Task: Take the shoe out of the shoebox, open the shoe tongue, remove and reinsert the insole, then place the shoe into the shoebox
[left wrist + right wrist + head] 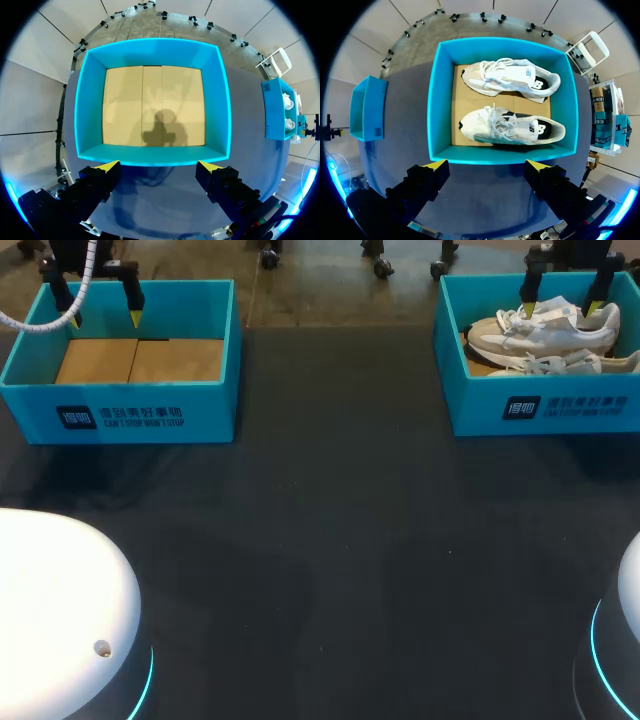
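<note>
Two white sneakers stand upright in the teal shoebox (470, 390) at the table's far right, one (540, 332) behind the other (565, 364). My right gripper (560, 309) hangs open above them, touching neither. In the right wrist view both shoes, the farther (512, 79) and the nearer (512, 127), lie inside the box (440, 100) ahead of the open gripper (486, 165). At the far left my left gripper (103, 305) is open over a second teal box (120, 410), which holds only its cardboard floor. The left wrist view shows that box (90, 110) beneath the open gripper (159, 166).
The dark table mat (330, 540) stretches between the two boxes. White robot bases stand at the near left (60, 610) and near right (625, 640) corners. Each wrist view also catches the other box off to the side, the shoe box (275, 112) and the empty one (367, 107).
</note>
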{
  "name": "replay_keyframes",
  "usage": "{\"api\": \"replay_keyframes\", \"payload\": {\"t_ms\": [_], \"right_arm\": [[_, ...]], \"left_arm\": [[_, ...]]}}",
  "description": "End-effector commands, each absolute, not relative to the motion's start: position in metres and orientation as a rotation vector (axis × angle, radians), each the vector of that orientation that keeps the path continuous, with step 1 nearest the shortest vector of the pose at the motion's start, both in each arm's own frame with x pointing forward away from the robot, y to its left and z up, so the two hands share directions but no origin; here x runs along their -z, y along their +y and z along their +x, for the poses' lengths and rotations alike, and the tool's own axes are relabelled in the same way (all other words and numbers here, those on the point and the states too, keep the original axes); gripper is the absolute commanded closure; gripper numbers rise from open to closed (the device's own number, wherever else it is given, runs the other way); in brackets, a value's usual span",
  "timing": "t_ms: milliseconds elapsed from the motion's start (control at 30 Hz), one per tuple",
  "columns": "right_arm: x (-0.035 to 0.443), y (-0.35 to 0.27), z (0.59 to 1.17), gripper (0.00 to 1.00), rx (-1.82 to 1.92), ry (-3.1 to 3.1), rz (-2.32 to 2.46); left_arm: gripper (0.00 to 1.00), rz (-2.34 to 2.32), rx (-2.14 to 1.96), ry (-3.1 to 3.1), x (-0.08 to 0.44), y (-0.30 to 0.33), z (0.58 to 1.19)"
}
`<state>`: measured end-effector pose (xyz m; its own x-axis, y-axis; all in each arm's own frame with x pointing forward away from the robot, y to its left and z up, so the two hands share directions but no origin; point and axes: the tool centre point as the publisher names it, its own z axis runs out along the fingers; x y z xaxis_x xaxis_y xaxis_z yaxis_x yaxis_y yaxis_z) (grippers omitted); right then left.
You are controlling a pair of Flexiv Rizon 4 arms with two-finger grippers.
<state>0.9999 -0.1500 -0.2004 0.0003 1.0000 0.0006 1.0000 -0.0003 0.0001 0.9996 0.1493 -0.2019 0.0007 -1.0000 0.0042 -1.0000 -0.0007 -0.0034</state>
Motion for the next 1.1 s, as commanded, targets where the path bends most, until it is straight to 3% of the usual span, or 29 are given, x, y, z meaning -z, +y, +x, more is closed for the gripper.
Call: {"api": "replay_keyframes", "payload": {"t_ms": [33, 433, 833, 1100], "right_arm": [[0.200, -0.150, 1.000, 0.00, 0.000, -2.221, -2.221], [0.200, -0.150, 1.000, 0.00, 0.000, -2.221, -2.221], [0.214, -0.248, 1.010, 0.00, -0.060, -2.094, -2.436], [0.234, -0.280, 1.013, 0.00, -0.031, -2.066, -2.529]], "left_arm": [[0.00, 2.222, -0.005, -2.221, 0.201, 0.150, 1.000], [0.00, 2.222, -0.005, -2.221, 0.201, 0.150, 1.000], [0.00, 2.222, -0.005, -2.221, 0.201, 0.150, 1.000], [0.00, 2.222, -0.005, -2.221, 0.201, 0.150, 1.000]]}}
